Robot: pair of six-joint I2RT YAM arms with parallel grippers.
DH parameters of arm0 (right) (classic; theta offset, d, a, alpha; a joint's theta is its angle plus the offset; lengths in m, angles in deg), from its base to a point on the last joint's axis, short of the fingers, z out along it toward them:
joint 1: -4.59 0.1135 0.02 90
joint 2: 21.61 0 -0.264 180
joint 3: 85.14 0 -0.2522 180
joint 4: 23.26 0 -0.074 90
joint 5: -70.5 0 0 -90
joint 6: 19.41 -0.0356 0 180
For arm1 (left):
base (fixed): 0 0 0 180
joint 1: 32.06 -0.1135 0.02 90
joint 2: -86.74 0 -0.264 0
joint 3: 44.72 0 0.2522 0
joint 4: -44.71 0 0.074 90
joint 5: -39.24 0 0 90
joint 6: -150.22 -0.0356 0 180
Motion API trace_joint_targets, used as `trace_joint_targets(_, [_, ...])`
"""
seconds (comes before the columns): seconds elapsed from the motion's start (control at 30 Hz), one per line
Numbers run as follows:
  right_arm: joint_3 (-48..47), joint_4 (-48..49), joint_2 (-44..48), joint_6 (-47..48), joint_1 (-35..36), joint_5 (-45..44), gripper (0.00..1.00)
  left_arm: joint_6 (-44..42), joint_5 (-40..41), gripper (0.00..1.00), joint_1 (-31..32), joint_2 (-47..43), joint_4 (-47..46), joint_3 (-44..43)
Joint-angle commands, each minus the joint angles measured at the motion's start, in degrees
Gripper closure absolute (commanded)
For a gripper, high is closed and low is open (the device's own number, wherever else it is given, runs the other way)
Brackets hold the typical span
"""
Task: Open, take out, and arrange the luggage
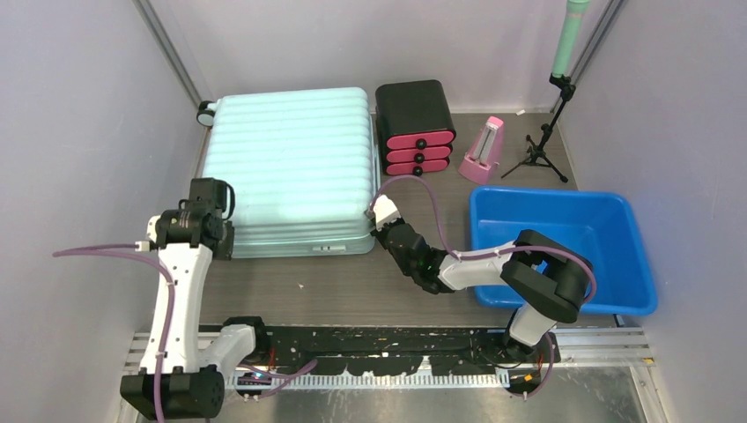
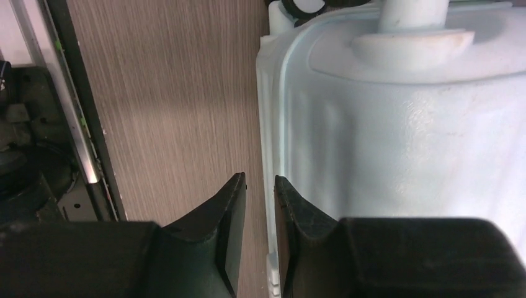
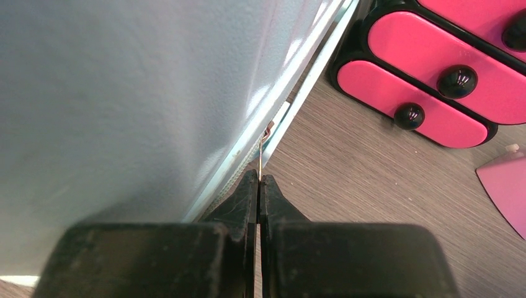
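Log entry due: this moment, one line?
luggage: closed, flat | left end effector: narrow gap, at its edge | right end effector: shut on zipper pull

**A:** Luggage (image 1: 291, 167) lies flat at the table's (image 1: 352, 291) back left.

**B:** Drawer box (image 1: 415, 128) sits just right of it, at the back. The tub (image 1: 608, 238) is front right, apart from the luggage, with a tripod stand (image 1: 537, 154) behind it.

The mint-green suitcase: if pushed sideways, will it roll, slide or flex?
The suitcase likely stays stiff: its shell is ribbed. Lying flat, it should slide, not roll: its caster wheel points sideways. Its glossy shell may be slippery.
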State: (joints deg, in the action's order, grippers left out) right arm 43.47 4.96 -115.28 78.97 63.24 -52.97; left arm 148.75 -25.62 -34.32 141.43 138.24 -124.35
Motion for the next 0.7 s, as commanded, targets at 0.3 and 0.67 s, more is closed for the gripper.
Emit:
trace_joint_targets(0.3, [-1.4,3.0,-1.72,-2.64,4.2,4.62,1.0,-4.46,14.76,0.75,-0.93,7.7,-13.58,-2.05])
trace_joint_targets(0.67, [-10.8,6.24,-10.7,-5.23,7.59,5.03,1.0,-15.88,8.84,0.75,-9.96,14.96,-30.49,-2.21])
